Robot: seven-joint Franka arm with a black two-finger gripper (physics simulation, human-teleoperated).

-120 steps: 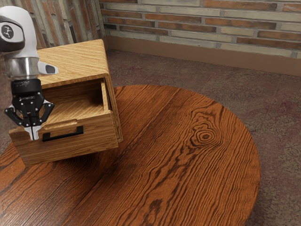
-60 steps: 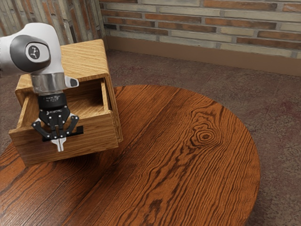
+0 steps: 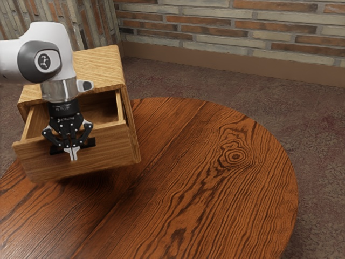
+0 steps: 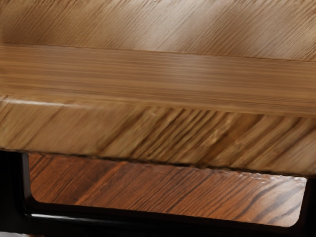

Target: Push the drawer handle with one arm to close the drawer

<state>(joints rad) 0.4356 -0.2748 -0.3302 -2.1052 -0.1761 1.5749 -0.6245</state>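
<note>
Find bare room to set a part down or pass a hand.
Bare: the round wooden table, from the cabinet to the curved edge at the exterior view's right; also its stretch in front of the open drawer. Crowded: the black handle, with the pincer at it and the arm above.

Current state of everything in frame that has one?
Drawer: partly open.
Handle: fixed to the drawer front.
Gripper: fingers shut, at the handle; contact unclear.
Cabinet: standing on the table.
</note>
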